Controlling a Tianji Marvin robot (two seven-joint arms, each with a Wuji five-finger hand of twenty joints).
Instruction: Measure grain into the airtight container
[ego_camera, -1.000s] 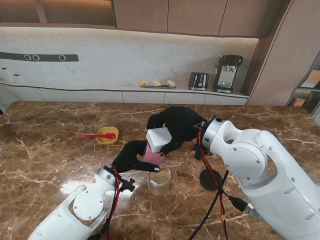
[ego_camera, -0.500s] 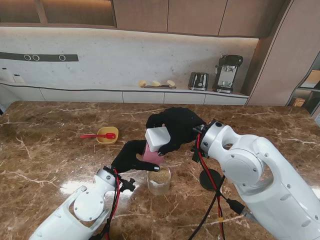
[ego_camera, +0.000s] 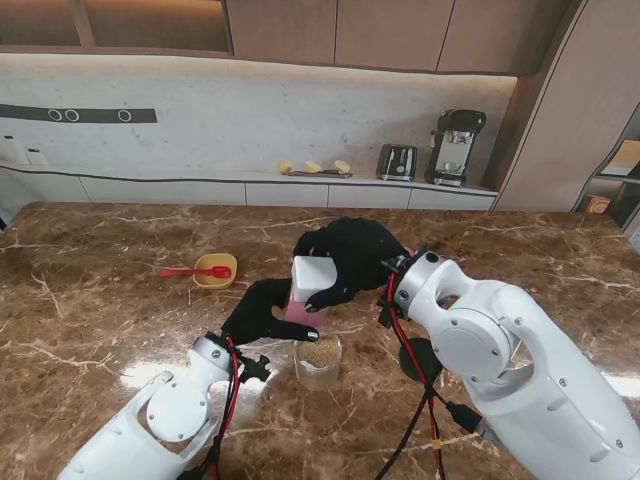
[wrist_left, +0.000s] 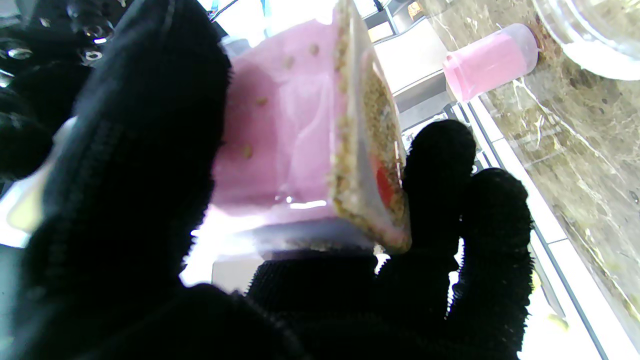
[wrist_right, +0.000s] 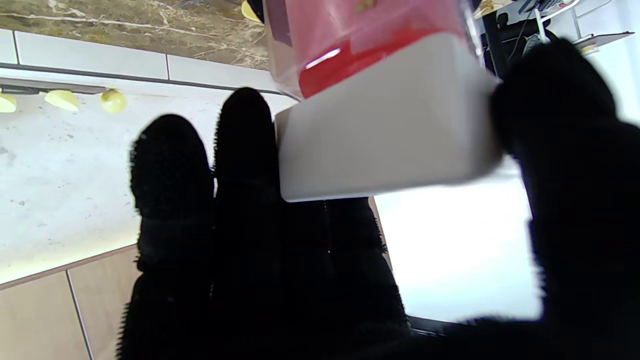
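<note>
Shifted slightly left: both hands' fingers (ego_camera: 283, 322) clamp 1 pink grain box (ego_camera: 300, 312) over 1 glass container (ego_camera: 318, 361).

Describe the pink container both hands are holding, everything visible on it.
The pink container is a translucent pink plastic box with a white lid end, held tipped above the glass cup. The left hand grips its body and the right hand grips the lid end. The left wrist view shows grain stuck inside.

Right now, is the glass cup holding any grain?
Yes, partly filled: the glass cup shows a tan grain layer inside, beneath the pink container both robot hands hold.
</note>
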